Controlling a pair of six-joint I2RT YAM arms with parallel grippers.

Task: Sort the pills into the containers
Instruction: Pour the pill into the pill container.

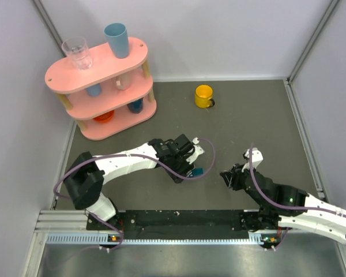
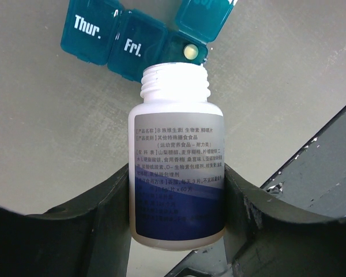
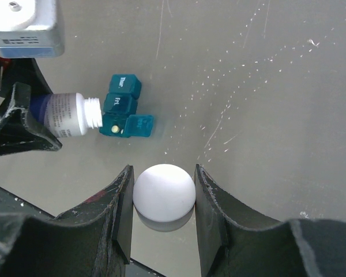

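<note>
My left gripper is shut on an uncapped white bottle with a grey and blue label. The bottle's mouth points at the teal pill box, the containers, which lies on the table. Two lids marked "Thur." and "Fri." are down. The end compartment stands open with one pale pill in it. In the right wrist view the same pill box and bottle lie ahead to the left. My right gripper is shut on the round white bottle cap, well above the table. Seen from above, the left gripper hovers beside the pill box and the right gripper is to its right.
A yellow mug stands at the back centre. A pink three-tier shelf with a glass, a blue cup and other cups fills the back left corner. Grey walls close in the dark table on three sides.
</note>
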